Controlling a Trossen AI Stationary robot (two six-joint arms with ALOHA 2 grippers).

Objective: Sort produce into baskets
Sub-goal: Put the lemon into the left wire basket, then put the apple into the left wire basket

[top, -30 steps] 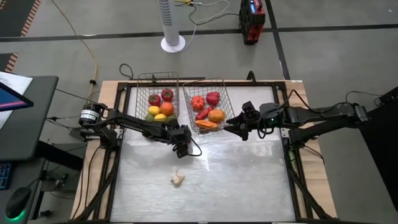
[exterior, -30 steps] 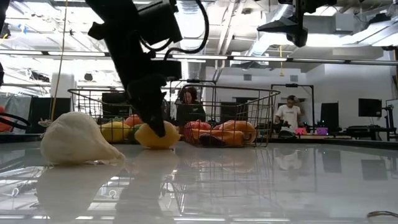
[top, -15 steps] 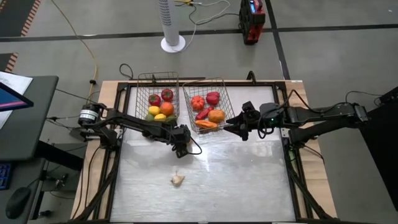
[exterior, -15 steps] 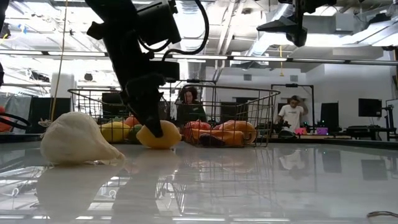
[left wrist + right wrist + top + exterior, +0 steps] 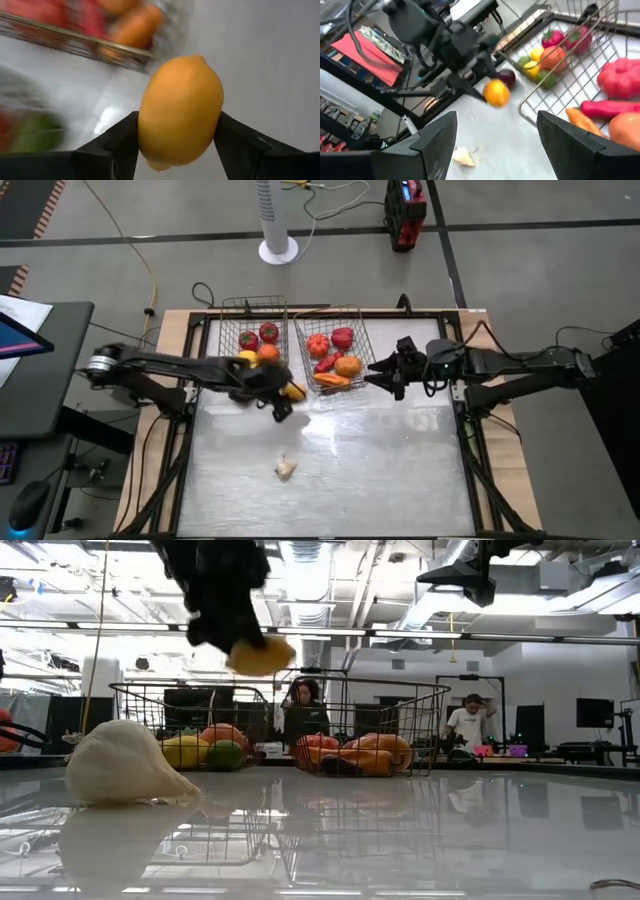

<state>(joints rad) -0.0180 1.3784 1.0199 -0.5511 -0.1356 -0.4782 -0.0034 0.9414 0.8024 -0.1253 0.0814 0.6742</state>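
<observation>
1. High view: left gripper [image 5: 282, 398] sits just in front of the left basket [image 5: 254, 308], at its front right corner, fingers closed on a lemon [image 5: 293, 391]. The lemon is level with the gap between the left basket and the right basket [image 5: 331, 316]. The left basket holds red, orange, yellow and green produce; the right basket holds a red tomato, a dark red piece, a chili, an orange round and a carrot. Garlic [image 5: 286, 469] lies on the table [image 5: 400, 470], well in front of the left basket. Right gripper [image 5: 384, 379] is just right of the right basket's front corner.

2. Low view: left gripper [image 5: 240, 640] is up off the table, above the left basket [image 5: 150, 700], with the lemon [image 5: 260, 655] pinched at its tip, higher than the basket rim. Garlic [image 5: 125, 776] is on the table, nearer the camera than the left basket. The right basket [image 5: 400, 705] stands beside it. People show in the room behind.

3. Left wrist view: both fingers [image 5: 117, 142] press the sides of the lemon [image 5: 180, 110]. A basket edge [image 5: 75, 45] with orange and red produce is behind, blurred.

4. Right wrist view: right fingers [image 5: 437, 137] are spread wide apart, holding nothing. Beyond them the left gripper [image 5: 480, 92] carries the lemon [image 5: 496, 93] near the left basket [image 5: 570, 25]; garlic [image 5: 464, 156] is on the table.
</observation>
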